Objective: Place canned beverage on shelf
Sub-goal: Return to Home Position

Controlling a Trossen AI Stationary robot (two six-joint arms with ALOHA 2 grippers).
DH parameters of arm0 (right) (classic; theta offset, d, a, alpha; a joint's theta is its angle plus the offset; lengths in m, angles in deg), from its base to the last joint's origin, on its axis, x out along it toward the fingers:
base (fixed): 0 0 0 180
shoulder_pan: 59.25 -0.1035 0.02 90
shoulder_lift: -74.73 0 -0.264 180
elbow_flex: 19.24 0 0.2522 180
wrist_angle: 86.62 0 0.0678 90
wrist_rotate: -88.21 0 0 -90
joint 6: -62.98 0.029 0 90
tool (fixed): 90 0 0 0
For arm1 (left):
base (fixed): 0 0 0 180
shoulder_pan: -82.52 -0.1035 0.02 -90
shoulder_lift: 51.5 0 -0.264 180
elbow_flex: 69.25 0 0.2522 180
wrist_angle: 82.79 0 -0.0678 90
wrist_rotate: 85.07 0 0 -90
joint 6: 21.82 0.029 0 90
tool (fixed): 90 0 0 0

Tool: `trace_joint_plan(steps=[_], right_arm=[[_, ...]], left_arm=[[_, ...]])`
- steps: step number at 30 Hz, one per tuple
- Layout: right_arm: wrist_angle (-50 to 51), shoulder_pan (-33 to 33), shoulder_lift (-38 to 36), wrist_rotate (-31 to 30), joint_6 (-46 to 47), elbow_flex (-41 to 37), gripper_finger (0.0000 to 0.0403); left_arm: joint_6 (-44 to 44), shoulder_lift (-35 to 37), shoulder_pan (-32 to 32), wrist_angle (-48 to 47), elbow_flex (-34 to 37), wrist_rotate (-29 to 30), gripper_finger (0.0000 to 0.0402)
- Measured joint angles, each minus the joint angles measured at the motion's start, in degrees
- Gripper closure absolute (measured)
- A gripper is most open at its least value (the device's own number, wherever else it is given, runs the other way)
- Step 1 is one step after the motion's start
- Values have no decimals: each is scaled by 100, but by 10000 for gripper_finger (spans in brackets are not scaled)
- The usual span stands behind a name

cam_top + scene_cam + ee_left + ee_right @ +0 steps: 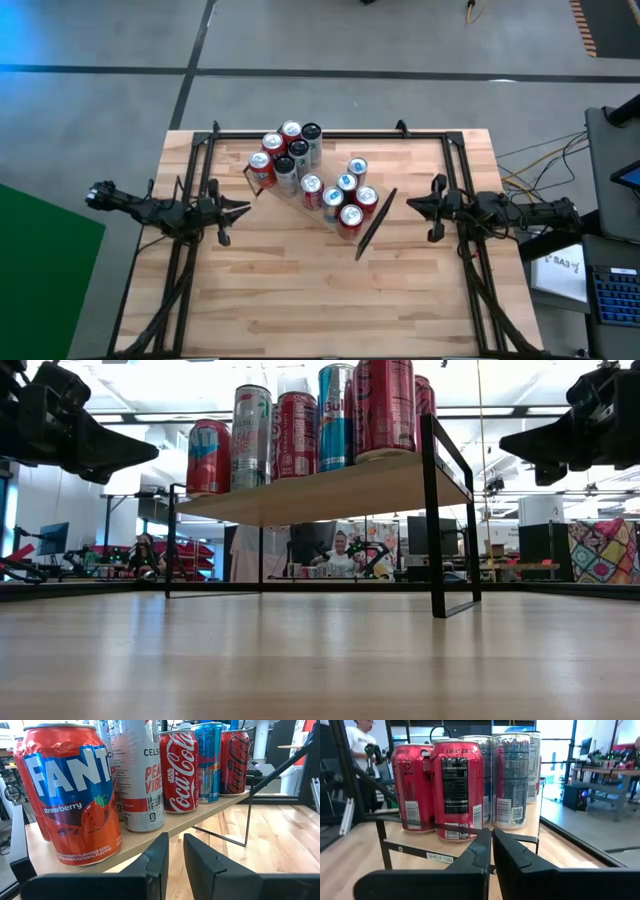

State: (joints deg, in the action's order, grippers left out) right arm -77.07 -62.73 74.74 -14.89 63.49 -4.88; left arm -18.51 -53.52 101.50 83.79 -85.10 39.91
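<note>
The shelf (376,224), a light-wood plank on thin black end frames, stands slantwise on the table's far middle. Several canned beverages (298,158) stand upright on its top, among them an orange Fanta can (75,795), a red Coca-Cola can (178,770) and a Coke Zero can (457,790). My left gripper (176,837) hovers level at the shelf's left end (243,210), only a narrow slit between its fingertips, holding nothing. My right gripper (491,834) hovers level at the shelf's right end (410,205), shut and empty. Both are clear of the shelf.
The butcher-block tabletop (320,300) lies bare on its near half. Black rails (330,133) run along the table's far and side edges. A laptop (615,295) sits off the table's right. People (345,552) are in the room beyond.
</note>
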Motion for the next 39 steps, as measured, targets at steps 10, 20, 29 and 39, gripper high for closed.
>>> trace_joint_plan(steps=[10, 20, 29, 39], right_arm=[[139, -15, 1, 19, -944, 0, 394], [144, -15, 125, 11, -1153, 0, 394], [149, -15, 125, 9, -1152, -2, 394], [153, -15, 126, 9, -1150, -2, 394]], left_arm=[[0, 0, 0, 2, 0, 2, 358], [0, 0, 0, 2, 0, 2, 358], [0, 0, 0, 2, 0, 2, 358], [0, -2, -1, 2, 0, 1, 358]])
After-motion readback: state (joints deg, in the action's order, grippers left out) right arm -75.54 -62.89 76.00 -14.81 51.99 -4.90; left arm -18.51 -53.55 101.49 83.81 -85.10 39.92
